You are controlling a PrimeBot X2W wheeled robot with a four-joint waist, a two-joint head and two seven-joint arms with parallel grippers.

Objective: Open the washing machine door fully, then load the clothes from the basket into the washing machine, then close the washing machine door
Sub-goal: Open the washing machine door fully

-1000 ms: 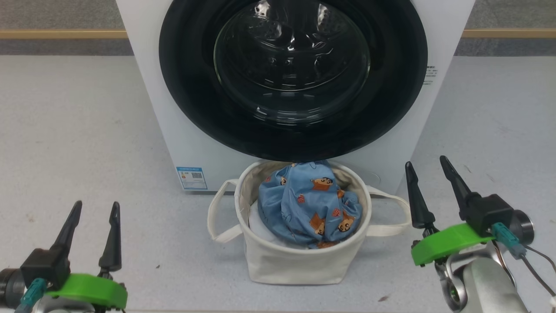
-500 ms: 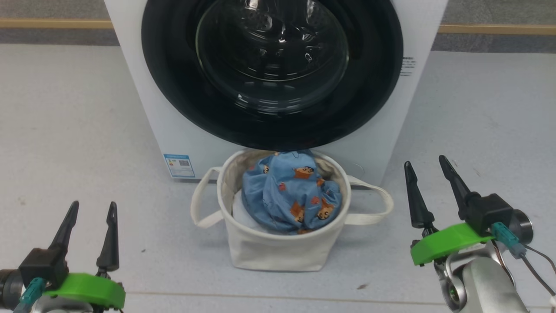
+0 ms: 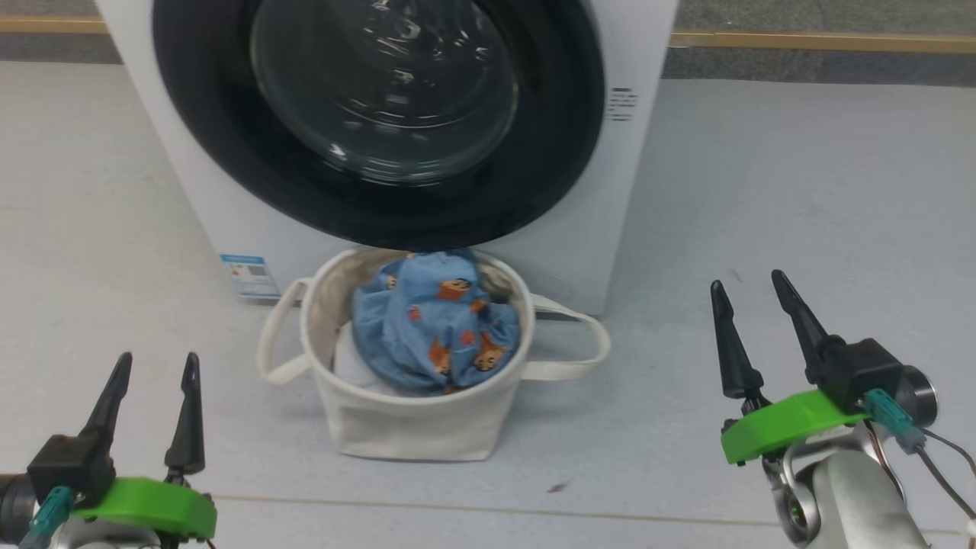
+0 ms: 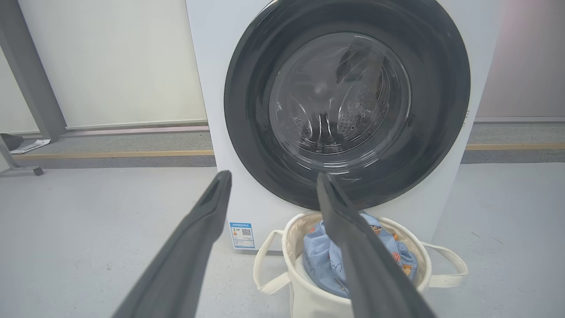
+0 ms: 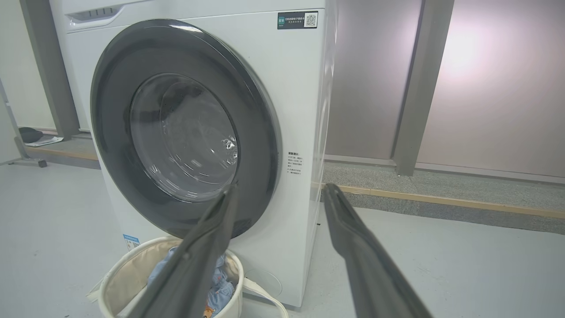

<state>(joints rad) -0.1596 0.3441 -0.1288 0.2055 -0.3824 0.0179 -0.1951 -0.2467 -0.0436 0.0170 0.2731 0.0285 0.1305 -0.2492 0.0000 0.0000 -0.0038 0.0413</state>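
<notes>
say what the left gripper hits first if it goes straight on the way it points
Probably the door, near the lower edge of its glass. The left gripper aims above the basket, though depth is hard to judge here.

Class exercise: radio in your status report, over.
Left tool open, empty. Right tool open, empty. Washing machine door shut. Clothes in basket, directly below door.
</notes>
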